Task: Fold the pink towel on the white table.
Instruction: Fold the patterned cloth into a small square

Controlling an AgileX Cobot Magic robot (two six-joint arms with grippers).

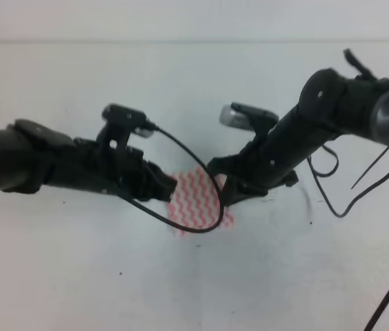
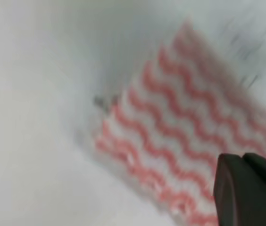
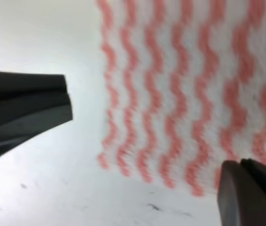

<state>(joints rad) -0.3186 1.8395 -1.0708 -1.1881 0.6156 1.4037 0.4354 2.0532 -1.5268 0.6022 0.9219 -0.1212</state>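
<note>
Pink towel: I see the pink towel (image 1: 198, 200) lying flat on the white table (image 1: 77, 276), near the middle of the exterior high view, between my two arms. Its wavy pink-and-white stripes read clearly in both wrist views.

Left gripper: my left gripper (image 1: 170, 186) reaches in from the left and sits at the towel's left edge. In the left wrist view only one dark finger (image 2: 246, 188) shows, low on the right, over the cloth. The picture is blurred, so I cannot tell whether the jaws are wide or narrow.

Right gripper: my right gripper (image 3: 145, 155) comes in from the right, at the towel's right side. Its jaws stand wide apart. One finger (image 3: 24, 106) lies over bare table just beside the towel's edge, and the other finger (image 3: 251, 193) sits over the cloth's near corner. Nothing is pinched between them.

Cable: a black cable (image 1: 201, 165) loops from the left arm across the towel.

Table marks: small dark scuffs (image 3: 154, 206) sit near the towel's edge.
</note>
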